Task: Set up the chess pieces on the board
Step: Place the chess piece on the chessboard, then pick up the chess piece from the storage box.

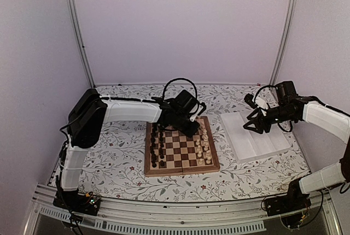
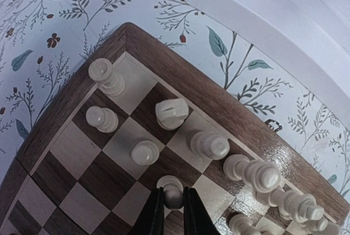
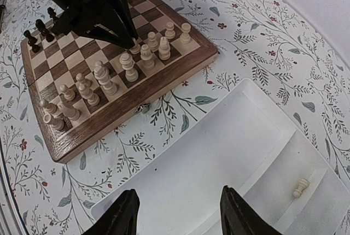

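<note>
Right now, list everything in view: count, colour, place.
board: one, light and dark brown checks, table centre.
pale chess pieces: two rows, exact count unclear, cream, board's right side.
dark pieces: two rows, brown-black, board's left side.
spare pawn: one, cream, inside the tray.
tray: one, white, right of the board.
tablecloth: one, white with leaf print, under everything.
left gripper: one, black, over the board, fingers close either side of a cream pawn; grip unclear.
right gripper: one, black, open above the tray.
</note>
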Robot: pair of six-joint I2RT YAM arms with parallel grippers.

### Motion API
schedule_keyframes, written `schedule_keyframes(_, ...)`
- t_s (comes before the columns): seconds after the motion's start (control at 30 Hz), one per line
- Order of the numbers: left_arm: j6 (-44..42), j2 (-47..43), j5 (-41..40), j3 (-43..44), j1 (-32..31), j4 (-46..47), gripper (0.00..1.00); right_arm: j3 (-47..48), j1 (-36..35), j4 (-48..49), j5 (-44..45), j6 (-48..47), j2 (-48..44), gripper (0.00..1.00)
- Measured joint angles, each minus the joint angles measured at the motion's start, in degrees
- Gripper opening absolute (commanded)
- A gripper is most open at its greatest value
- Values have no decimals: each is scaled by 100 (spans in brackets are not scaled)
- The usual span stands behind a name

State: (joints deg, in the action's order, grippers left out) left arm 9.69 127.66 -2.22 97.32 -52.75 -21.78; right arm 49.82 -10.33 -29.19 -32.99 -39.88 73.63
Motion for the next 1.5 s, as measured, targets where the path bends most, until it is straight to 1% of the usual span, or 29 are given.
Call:
schedule_keyframes(0.43,22,101,52,131,0,4,15,0,0,0,-2,-2,0,54)
schedule_keyframes(0.5,31,107,57,140,0,4,18,0,0,0,-2,-2,0,54)
schedule_keyframes(0.67,90,149,109,186,0,-24,30,0,0,-2,-2,-2,0,54)
schedule_keyframes(0.73,136,151,136,186,0,-66,34,0,0,-4,-4,-2,0,54)
schedule_keyframes(0.97,251,81,151,177,0,-278,39,48,0,-48,7,28,0,54)
schedule_keyframes(1.07,258,-197,105,66,0,-426,40,232,7,-72,297,127,37,51)
schedule_keyframes(1.17,236,-715,-24,0,0,-673,41,520,133,-50,584,280,286,48)
schedule_keyframes(1.27,179,-1360,-149,28,0,-909,41,745,422,-26,841,496,728,44)
schedule_keyframes(1.33,98,-1696,-149,118,0,-1054,41,890,581,-44,1080,614,1093,39)
schedule_keyframes(1.43,-74,-2118,-118,149,0,-1054,42,1084,682,-68,1408,741,1620,33)
schedule_keyframes(1.5,-203,-2328,-92,-11,0,-927,42,1204,691,-98,1545,802,1904,31)
